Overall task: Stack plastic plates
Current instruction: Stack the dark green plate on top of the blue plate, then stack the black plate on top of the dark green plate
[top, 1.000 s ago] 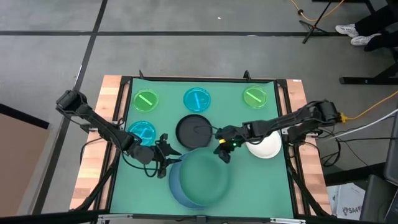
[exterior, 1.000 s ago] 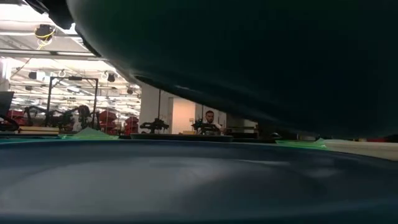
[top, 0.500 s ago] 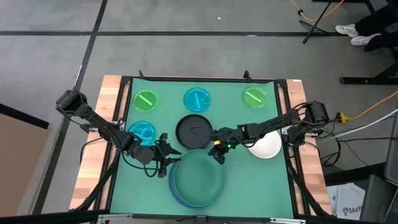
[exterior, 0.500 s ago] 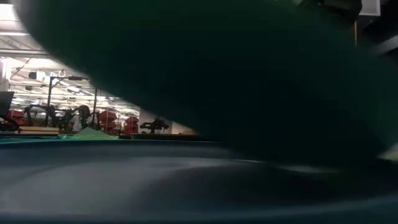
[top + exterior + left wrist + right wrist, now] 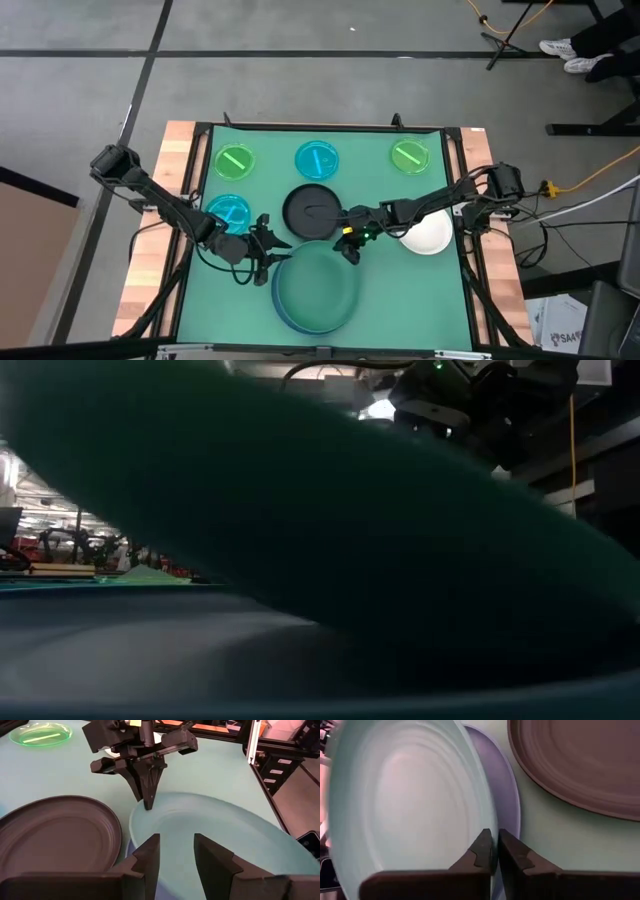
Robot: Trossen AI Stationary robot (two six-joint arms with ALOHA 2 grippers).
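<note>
1. Right now I see the dark green plate (image 5: 318, 289) low in the middle of the high view, lying over the blue plate (image 5: 285, 310), whose rim peeks out at its lower left.
2. My right gripper (image 5: 350, 251) has its fingers pinched nearly together on the green plate's upper right rim.
3. My left gripper (image 5: 263, 250) sits just left of that pair, fingers parted and holding nothing.
4. Just above lies the black plate (image 5: 311, 211); the white plate (image 5: 428, 236) sits at centre right under my right arm.
5. Small bright green plates (image 5: 235, 161) and cyan plates (image 5: 317, 158) line the mat's (image 5: 400, 300) top and left.
</note>
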